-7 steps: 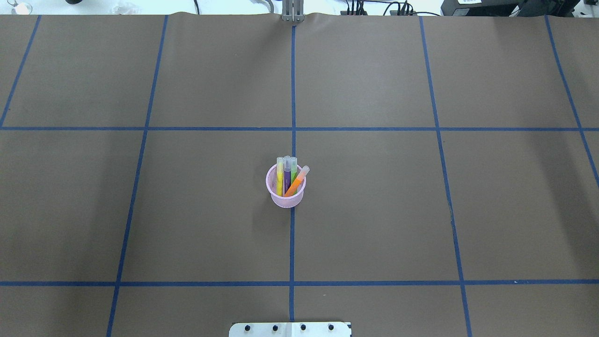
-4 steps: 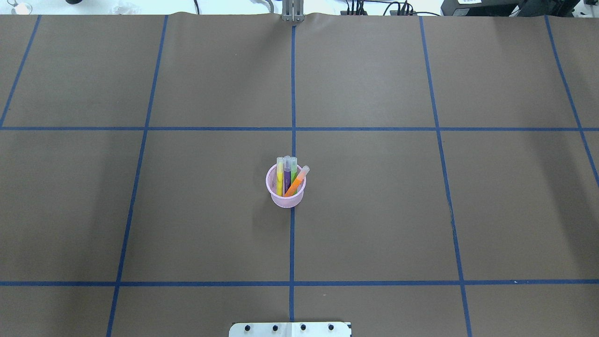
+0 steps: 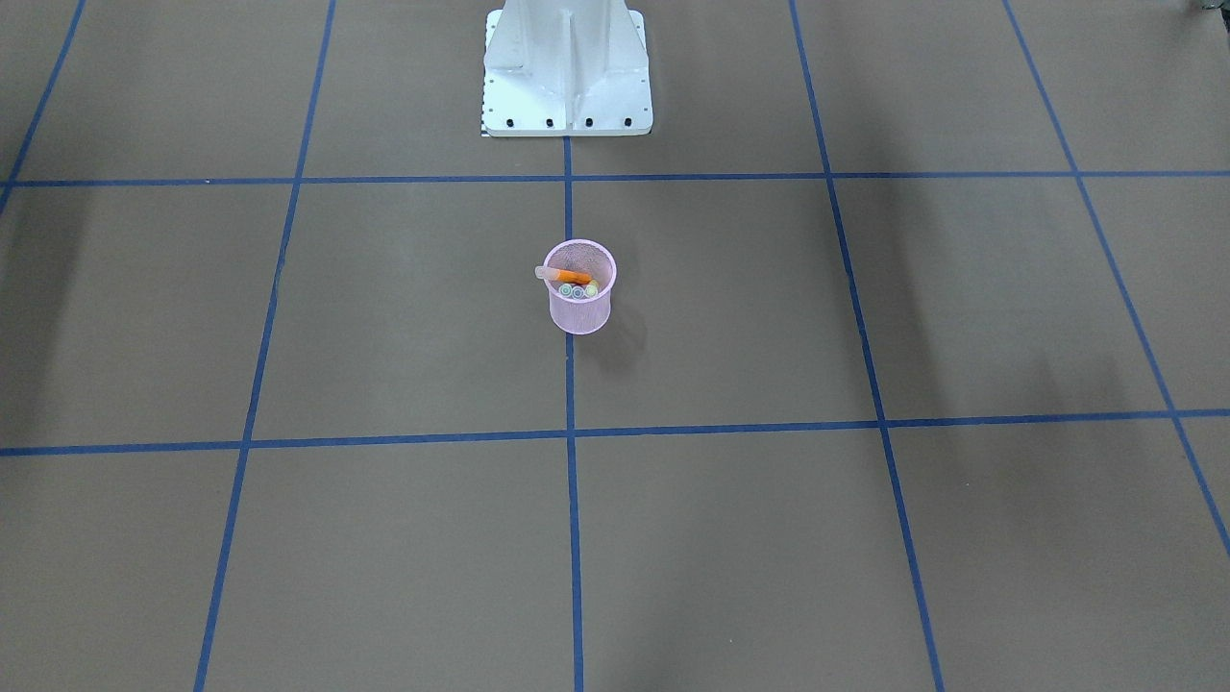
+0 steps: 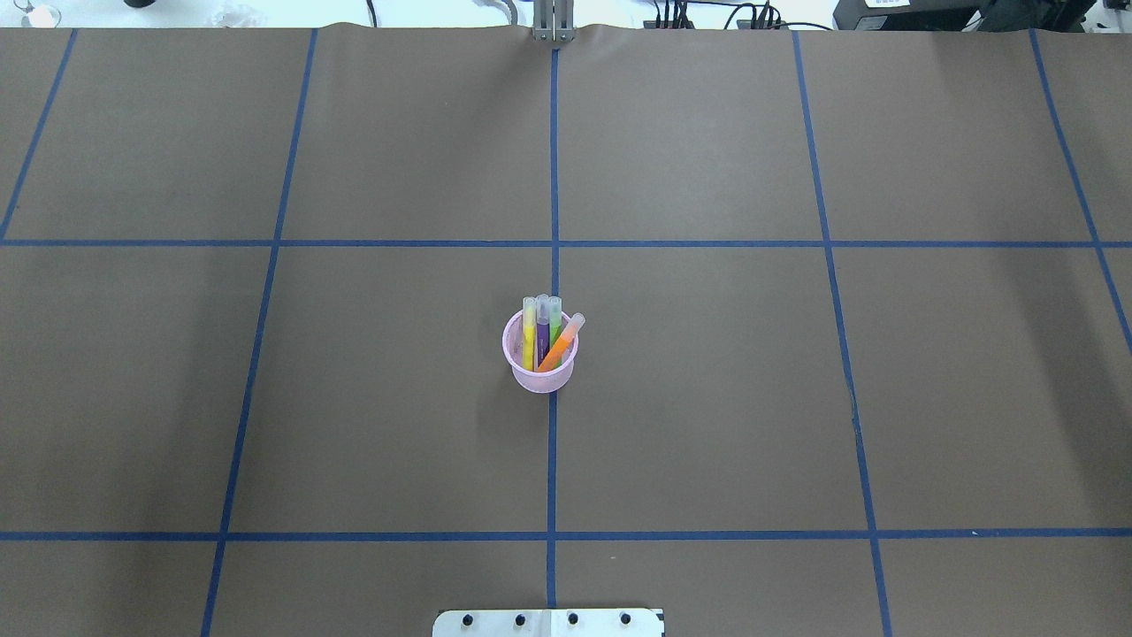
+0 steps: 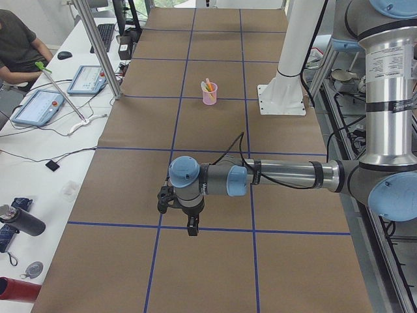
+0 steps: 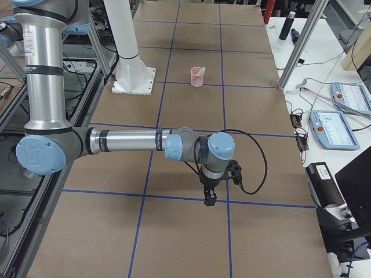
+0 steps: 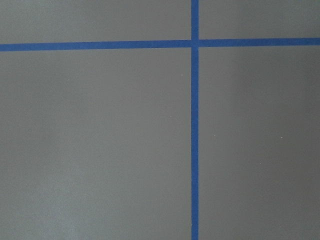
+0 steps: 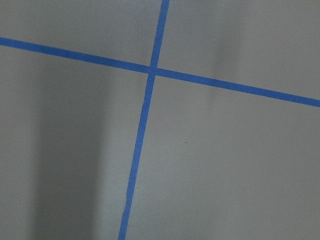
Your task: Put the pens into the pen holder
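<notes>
Pink wire mesh makes up the one pen holder (image 4: pixel 541 380), a small round cup standing upright near the middle of the table (image 4: pixel 707 398), on the centre blue tape line (image 4: pixel 552 460). All four pens are inside it, caps up and poking above the rim. Three stand side by side against the rim's far side from the robot: one yellow pen (image 4: pixel 529 341), one purple pen (image 4: pixel 542 332) and one green pen (image 4: pixel 554 323). The fourth, the orange pen (image 4: pixel 562 345), leans across the cup with its pale cap over the rim toward the robot's right (in the front-facing view it lies slanted over the other three caps). That view shows the cup's mesh wall (image 3: pixel 579 312) out in front of the single white robot base (image 3: pixel 567 77).

Two arms are in sight, each only from a side camera. The left gripper (image 5: pixel 191 228) points down at the brown paper close to a tape line, well apart from the holder (image 5: pixel 209 96). The right gripper (image 6: pixel 208 200) hangs the same way at the opposite end, also well apart from the holder (image 6: pixel 197 78). I cannot tell from these views whether either gripper's fingers are spread or closed, but they carry nothing.

Each of the two wrist cameras shows only brown paper and one crossing of blue tape.
</notes>
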You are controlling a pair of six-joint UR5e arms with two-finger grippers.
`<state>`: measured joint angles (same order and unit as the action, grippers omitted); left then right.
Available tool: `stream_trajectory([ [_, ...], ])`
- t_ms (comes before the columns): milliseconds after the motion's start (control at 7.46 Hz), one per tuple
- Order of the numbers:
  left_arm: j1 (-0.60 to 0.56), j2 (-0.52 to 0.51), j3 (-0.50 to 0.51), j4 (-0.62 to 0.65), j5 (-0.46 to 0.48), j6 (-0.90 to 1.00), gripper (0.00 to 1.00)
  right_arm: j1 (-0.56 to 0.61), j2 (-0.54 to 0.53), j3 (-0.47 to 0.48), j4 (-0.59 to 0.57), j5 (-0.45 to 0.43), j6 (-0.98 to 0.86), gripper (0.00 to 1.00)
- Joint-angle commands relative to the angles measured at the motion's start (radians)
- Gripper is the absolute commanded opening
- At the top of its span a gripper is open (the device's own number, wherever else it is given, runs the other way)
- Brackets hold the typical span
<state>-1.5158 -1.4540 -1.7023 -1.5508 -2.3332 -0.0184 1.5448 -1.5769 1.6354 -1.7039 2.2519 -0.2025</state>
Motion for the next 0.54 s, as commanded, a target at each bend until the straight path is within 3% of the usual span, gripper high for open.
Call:
stream_trajectory([
  [0, -0.003, 0.003, -0.003, 0.000, 0.000, -0.002, 1.00, 0.000, 0.000, 0.000, 0.001, 0.000, 0.000, 1.00],
  [402, -0.007, 0.000, -0.005, 0.000, 0.000, -0.002, 1.00, 0.000, 0.000, 0.000, 0.001, 0.000, 0.000, 1.00],
])
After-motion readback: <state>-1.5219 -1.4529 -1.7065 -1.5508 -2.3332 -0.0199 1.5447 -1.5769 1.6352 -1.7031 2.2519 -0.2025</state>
